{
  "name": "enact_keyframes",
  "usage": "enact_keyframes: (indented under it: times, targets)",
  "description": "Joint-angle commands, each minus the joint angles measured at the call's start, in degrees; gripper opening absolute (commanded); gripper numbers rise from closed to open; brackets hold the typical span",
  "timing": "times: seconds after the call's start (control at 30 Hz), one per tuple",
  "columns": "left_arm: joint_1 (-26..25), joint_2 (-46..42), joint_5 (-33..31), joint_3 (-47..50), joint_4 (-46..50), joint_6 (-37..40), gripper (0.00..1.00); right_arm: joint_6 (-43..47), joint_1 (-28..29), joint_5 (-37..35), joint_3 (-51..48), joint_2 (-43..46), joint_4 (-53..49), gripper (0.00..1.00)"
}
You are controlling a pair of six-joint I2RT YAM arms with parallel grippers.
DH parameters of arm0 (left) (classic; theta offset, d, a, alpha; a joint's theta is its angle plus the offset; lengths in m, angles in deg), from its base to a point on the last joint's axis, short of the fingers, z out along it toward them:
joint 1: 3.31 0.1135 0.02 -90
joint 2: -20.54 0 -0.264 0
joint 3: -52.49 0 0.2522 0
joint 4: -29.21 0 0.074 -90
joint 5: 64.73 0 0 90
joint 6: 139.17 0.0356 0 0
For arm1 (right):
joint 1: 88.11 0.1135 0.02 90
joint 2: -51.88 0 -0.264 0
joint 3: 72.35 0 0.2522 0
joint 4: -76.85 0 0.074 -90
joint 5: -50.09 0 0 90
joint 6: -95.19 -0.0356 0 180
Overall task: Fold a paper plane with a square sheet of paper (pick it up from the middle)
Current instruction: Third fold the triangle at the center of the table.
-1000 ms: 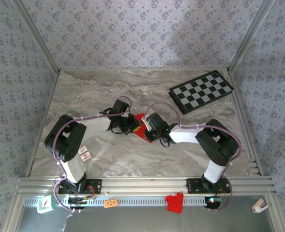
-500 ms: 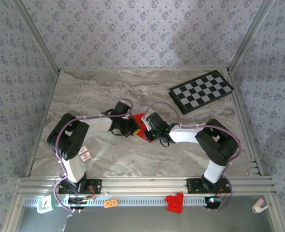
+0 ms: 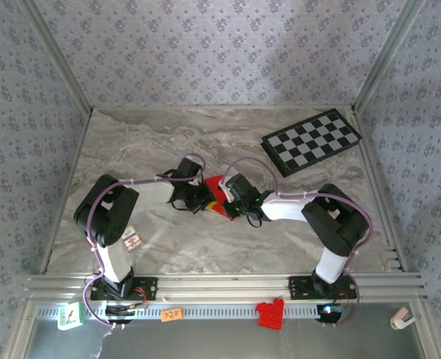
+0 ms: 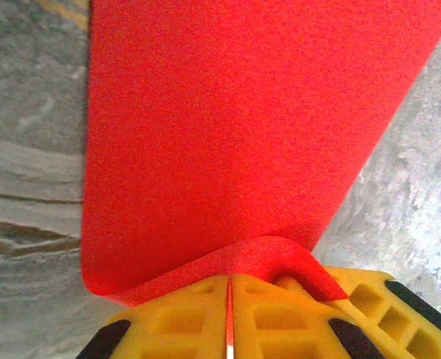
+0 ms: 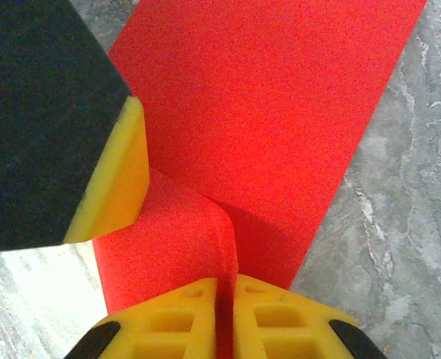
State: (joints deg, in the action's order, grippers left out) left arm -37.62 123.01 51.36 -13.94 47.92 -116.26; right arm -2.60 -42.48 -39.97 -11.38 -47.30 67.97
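Square sheet of paper (image 4: 228,134): you have it pinched from both sides. Left gripper (image 4: 229,314) pressed together on its near edge, sheet stretching flat ahead of it. Right gripper (image 5: 224,314) clamped on a raised crease; marble table (image 5: 400,187) lies under and to its right.

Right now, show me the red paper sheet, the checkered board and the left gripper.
red paper sheet (image 4: 228,127), left wrist view, middle of its flat face.
checkered board (image 3: 311,140), top external view, centre of its squares.
left gripper (image 4: 229,292), left wrist view, seam between its closed fingertips.
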Motion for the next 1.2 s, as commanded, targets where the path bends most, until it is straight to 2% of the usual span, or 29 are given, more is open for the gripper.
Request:
enact_keyframes:
  times: [0.0,0.53,0.63,0.77,0.97,1.17]
  targets:
    - [-0.44,0.76,-0.77,0.81,1.66,1.03,0.10,-0.91,0.32,-1.34,1.24,-1.56,-2.60,0.13]
    - [-0.42,2.02,-2.48,0.90,4.16,0.63,0.09,-2.41,0.10,-0.69,3.62,0.28,-4.80,0.16]
    - [-0.46,2.38,-3.15,0.98,5.18,0.47,0.09,-4.23,-0.61,-0.34,5.12,2.55,-6.86,0.23]
    - [-0.49,2.54,-4.44,0.72,6.93,0.77,0.09,-7.79,-2.05,0.28,6.91,6.12,-10.68,0.38]
    - [-0.46,2.99,-4.90,0.51,7.43,0.73,0.08,-13.43,-4.75,8.02,8.67,8.73,-18.58,0.44]
    - [-0.42,3.08,-5.17,0.42,7.53,0.64,0.08,-15.36,-5.38,20.24,6.18,7.73,-18.31,0.31]
